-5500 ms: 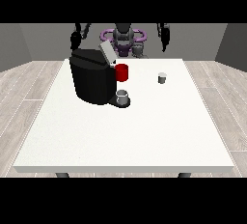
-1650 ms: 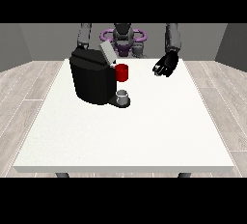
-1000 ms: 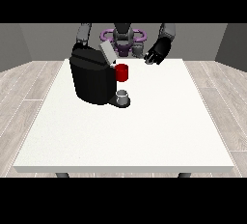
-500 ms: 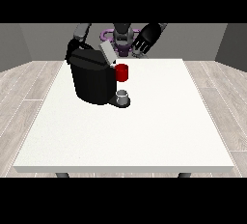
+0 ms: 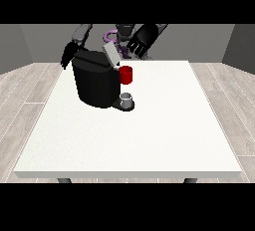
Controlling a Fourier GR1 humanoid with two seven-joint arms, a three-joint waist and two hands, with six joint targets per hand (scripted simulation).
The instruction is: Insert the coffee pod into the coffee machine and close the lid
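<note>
White table [image 5: 149, 140], black coffee machine [image 5: 94, 83]

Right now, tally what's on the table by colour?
Black: 1, the coffee machine
Red: 1, the red part on the machine's front
Grey: 2, the raised lid and the small cup under the spout
Total: 4

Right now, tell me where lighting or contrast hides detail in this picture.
Front view: light is flat and even, the white table bare of glare, with no visible shadow beside the coffee machine; the machine's black body swallows its contours; the dark robot hand at the view's right blurs against the grey wall.
</note>
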